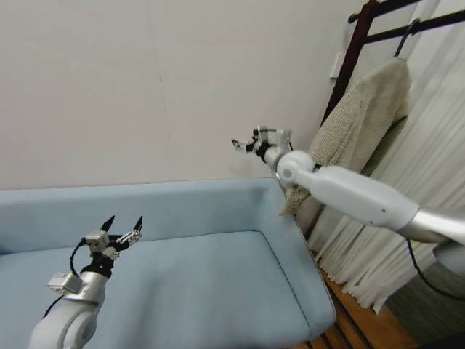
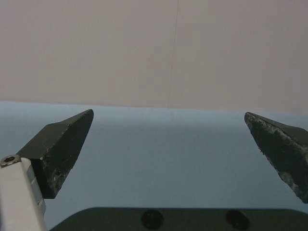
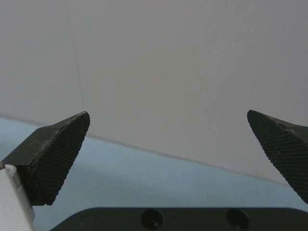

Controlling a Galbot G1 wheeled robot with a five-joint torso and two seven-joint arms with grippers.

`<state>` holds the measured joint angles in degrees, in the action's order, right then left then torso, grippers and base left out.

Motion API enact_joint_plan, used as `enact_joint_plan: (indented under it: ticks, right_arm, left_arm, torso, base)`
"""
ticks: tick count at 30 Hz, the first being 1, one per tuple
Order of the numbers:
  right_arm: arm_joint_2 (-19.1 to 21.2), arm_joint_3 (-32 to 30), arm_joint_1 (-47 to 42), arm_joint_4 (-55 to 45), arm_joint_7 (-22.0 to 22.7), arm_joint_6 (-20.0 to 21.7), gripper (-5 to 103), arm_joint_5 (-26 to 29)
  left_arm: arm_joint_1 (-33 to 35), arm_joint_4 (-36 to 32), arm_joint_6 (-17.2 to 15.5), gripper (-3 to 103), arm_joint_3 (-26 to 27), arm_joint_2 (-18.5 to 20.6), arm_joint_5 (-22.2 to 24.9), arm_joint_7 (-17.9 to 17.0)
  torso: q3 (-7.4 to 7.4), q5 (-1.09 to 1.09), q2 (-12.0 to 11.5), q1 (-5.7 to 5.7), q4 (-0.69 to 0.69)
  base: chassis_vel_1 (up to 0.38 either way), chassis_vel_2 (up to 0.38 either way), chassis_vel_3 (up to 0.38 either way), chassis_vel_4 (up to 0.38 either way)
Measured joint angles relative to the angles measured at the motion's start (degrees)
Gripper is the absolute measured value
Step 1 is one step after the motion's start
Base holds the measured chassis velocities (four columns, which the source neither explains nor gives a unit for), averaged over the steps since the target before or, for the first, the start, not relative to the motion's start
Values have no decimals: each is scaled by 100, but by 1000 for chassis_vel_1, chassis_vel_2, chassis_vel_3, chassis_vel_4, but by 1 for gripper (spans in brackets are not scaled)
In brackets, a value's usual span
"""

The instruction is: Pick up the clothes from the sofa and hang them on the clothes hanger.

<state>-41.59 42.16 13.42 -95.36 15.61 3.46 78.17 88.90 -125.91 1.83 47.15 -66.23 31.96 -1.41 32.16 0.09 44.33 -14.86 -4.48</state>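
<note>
Pale, plain wall (image 1: 109, 87) fills the back of the room you are facing, with one faint vertical seam running down it. Below it stretches a light blue sofa (image 1: 196, 276), its backrest running across your head view and its seat cushion smooth and flat; the end of the sofa sits at the right, near a strip of wooden floor (image 1: 363, 320). Beyond that end you have a dark wooden clothes rack (image 1: 356, 51) rising into the upper right corner, and behind it a white pleated curtain (image 1: 436, 174) falling to the floor. The beige knitted garment (image 1: 363, 123) is on a dark hanger (image 1: 403, 40) hooked over the rack's bar, draping down just past the sofa's end. Your left gripper (image 1: 124, 219) hovers low over the sofa seat on the left, pointing toward the backrest, its two black fingers spread wide apart with nothing between them. Your right gripper (image 1: 238, 144) is raised above the backrest, held out toward the wall and just beside the hanging garment without touching it; its textured fingers (image 3: 53, 154) are likewise spread apart and hold nothing
</note>
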Motion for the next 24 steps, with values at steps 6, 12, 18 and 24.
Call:
enact_joint_plan:
  ticks: [6,12,18,24]
  right_arm:
    - [248,-898,-1737,-659,-127,-219,100,-900]
    - [537,-2263,-3825,-1336,-236,-407,100,-1964]
    - [553,-4462,-6802,-1900,-539,-489,100,-3308]
    - [-134,-6293,-9081,-2473,-756,-466,100,-4728]
  left_arm:
    - [368,-213,140,100,-98,-308,-386,-51]
    - [815,-298,334,100,-66,-555,-939,-86]
    - [1184,-297,550,100,-14,-949,-1643,-292]
    - [1497,-511,567,100,-190,-1450,-2099,-487]
  torso:
    - [1,1,0,0,4]
    - [0,-1,1,0,3]
    - [-1,1,1,1,-3]
    - [-1,0,2,1,1]
  base:
    - [0,0,0,0]
    - [0,0,0,0]
    - [0,0,0,0]
    - [0,0,0,0]
